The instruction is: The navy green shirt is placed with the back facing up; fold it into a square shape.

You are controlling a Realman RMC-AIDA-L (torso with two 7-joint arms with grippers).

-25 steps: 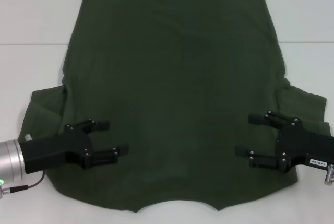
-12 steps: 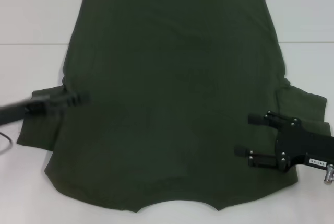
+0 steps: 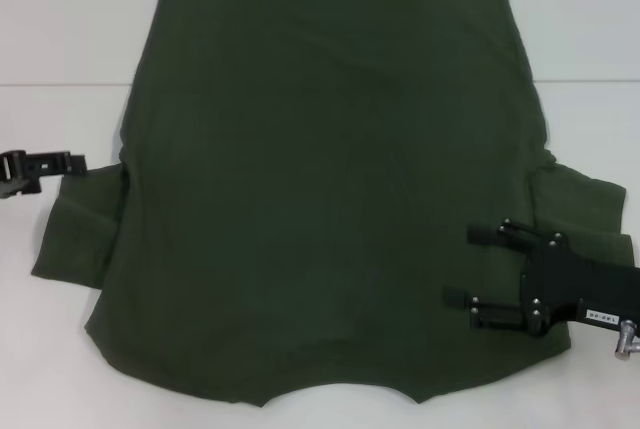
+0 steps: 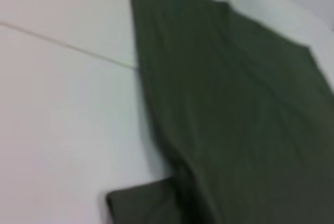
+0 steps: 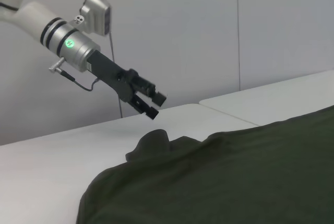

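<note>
While the navy green shirt [image 3: 330, 179] lies flat on the tabletop [image 3: 60, 29], the left claw [image 3: 45, 163] — spread, empty — should pinch the sleeve edge cleanly; the right claw [image 3: 478, 267] hovers spread over the opposite side.

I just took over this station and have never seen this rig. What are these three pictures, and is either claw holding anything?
This is a two-armed robot. The head view looks down on a white table where a dark green shirt lies spread flat. The other two pictures come from cameras on each wrist. The right gripper is over the shirt near its right sleeve, fingers open, holding nothing. The left gripper is by the left sleeve; the right wrist camera shows it raised above the cloth, open and empty. The left wrist camera shows only shirt and table.
</note>
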